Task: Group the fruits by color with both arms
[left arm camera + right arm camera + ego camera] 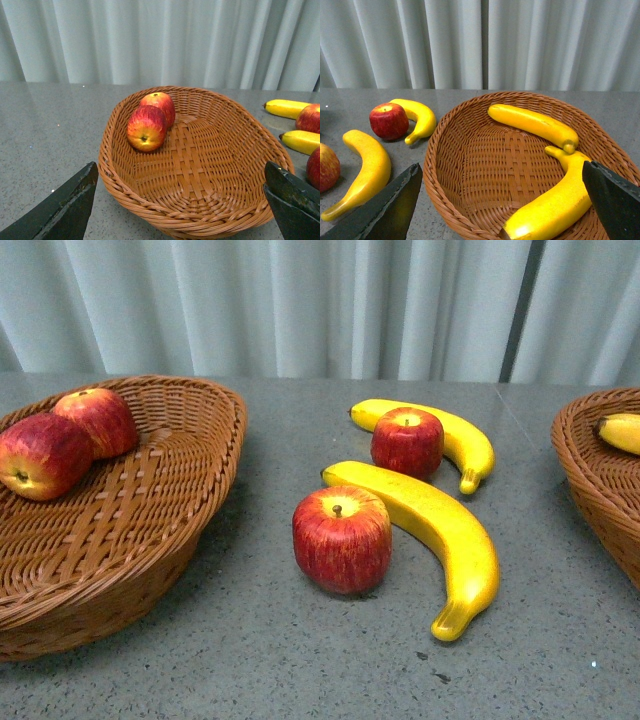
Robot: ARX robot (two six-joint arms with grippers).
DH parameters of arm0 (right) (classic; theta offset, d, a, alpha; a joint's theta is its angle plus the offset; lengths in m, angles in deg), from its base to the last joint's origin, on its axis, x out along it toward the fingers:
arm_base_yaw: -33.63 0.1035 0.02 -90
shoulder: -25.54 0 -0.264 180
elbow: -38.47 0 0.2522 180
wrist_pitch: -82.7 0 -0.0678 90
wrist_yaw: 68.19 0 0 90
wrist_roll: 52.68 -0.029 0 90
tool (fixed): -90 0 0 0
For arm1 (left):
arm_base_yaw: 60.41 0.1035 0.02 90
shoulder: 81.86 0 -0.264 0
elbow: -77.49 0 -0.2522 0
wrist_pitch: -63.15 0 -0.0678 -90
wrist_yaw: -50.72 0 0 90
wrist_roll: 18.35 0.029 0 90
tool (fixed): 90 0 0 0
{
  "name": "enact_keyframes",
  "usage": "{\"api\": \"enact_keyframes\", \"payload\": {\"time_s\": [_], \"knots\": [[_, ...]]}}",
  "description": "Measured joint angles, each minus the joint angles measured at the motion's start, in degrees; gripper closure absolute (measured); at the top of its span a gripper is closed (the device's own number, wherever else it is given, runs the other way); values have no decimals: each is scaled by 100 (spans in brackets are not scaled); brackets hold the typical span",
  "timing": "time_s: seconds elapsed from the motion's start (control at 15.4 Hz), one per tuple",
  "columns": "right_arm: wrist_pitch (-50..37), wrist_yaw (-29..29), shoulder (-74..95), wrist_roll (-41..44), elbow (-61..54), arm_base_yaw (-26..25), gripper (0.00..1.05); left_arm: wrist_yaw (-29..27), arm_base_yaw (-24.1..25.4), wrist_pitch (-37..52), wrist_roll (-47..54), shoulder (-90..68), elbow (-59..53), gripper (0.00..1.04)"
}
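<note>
On the grey table two red apples (pixel 341 538) (pixel 407 441) sit among two yellow bananas (pixel 430 530) (pixel 455 438). The left wicker basket (pixel 200 430) holds two more apples (pixel 42 455) (pixel 98 420). My left gripper (pixel 181 165) hangs open over that basket's near rim (pixel 165 207), empty, with its apples (pixel 146 128) (pixel 161 104) beyond. My right gripper (pixel 501 165) is open and empty over the right basket (pixel 445 165), which holds two bananas (pixel 532 125) (pixel 555 205). Neither arm shows in the front view.
The right basket (pixel 590 470) sits at the table's right edge of view with a banana end (pixel 620 432) inside. A white curtain (pixel 320 300) hangs behind the table. Bare grey tabletop (pixel 300 660) lies in front of the loose fruit.
</note>
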Motion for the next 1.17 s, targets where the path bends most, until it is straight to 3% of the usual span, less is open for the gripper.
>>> {"api": "enact_keyframes", "payload": {"time_s": [0.85,0.91,0.98,1.04,1.17], "knots": [[0,0,0,0,0,0,7,-28,-4,-26,-7,-4,0,7],[2,7,0,4,0,0,7,-1231,-588,-1036,-271,-509,365,7],[-4,-9,0,2,0,0,7,-2170,-1182,-1419,-356,-1158,761,7],[-2,-9,0,0,0,0,7,-2929,-1596,-957,-295,-1582,1027,7],[0,-7,0,0,0,0,7,-2841,-1322,306,9,-2474,1602,7]]}}
